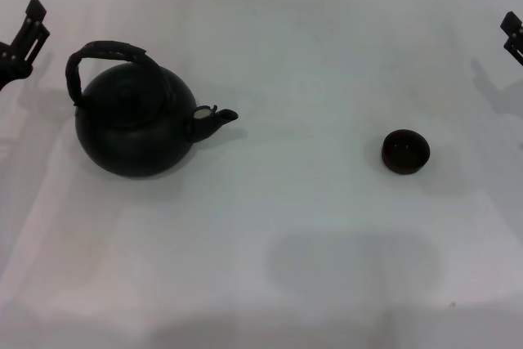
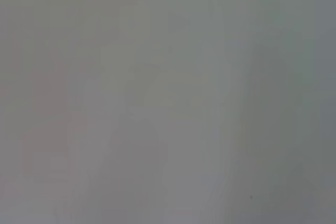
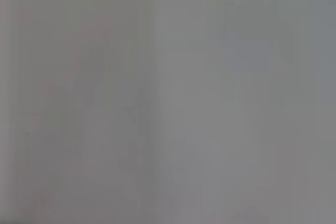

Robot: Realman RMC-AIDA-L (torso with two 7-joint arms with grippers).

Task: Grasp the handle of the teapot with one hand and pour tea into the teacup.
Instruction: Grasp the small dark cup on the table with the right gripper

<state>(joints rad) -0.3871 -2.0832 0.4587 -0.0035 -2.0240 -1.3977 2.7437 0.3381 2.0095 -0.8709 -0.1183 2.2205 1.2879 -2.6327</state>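
The round matte-black teapot (image 1: pixel 135 124) stands upright on the white table at the left in the head view, its stubby spout (image 1: pixel 219 117) pointing right. Its arched handle (image 1: pixel 106 53) with the textured wrap rises over the body. The small dark teacup (image 1: pixel 405 151) stands at the right, well apart from the pot. My left gripper (image 1: pixel 29 29) is at the far left edge, left of the handle and not touching it. My right gripper (image 1: pixel 513 34) is at the far right edge, beyond the cup. Both wrist views show only blank table surface.
The white table (image 1: pixel 294 226) spreads across the whole head view. A faint shadow lies on it in front of the cup.
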